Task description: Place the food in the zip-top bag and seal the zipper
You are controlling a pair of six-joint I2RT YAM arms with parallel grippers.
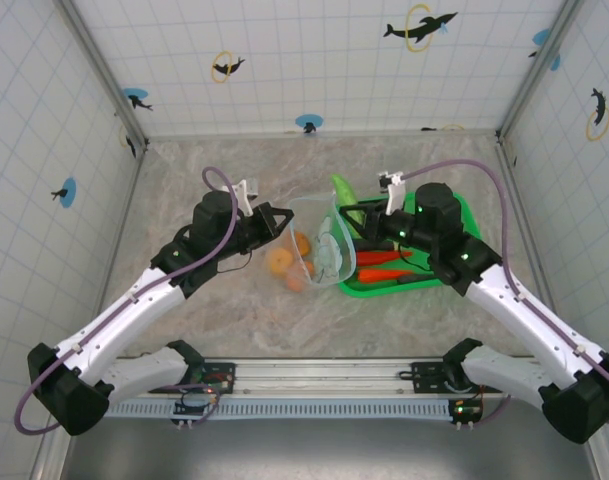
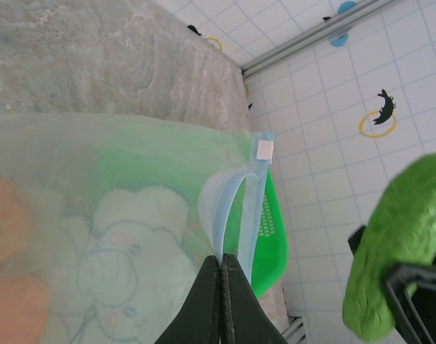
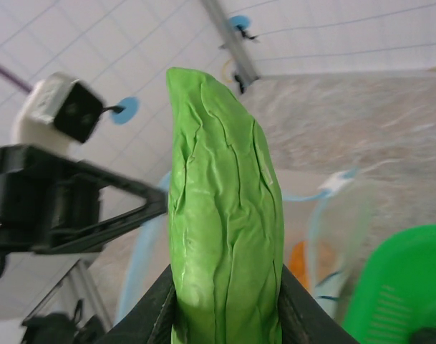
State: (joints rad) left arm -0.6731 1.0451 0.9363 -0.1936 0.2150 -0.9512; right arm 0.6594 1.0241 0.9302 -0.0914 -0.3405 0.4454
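Clear elephant-print bag (image 1: 324, 250), mouth open, orange pieces (image 1: 279, 262) showing through, green cucumber (image 3: 225, 215) aloft

Looks like a robot lab test cell: white grid walls (image 1: 314, 70), dolphin stickers (image 1: 419, 27), metal posts (image 1: 104, 70), robot arms (image 1: 134, 305) bolted to a rail (image 1: 324, 374) on a marbled table (image 1: 234, 320).

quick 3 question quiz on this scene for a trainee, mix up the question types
1. Fill in: the carrots lie in the green ___.
2. True or false: the right gripper is empty.
3. The left gripper pinches: A) a carrot B) the bag's mouth edge C) nothing

Key
1. basket
2. False: it holds the cucumber.
3. B
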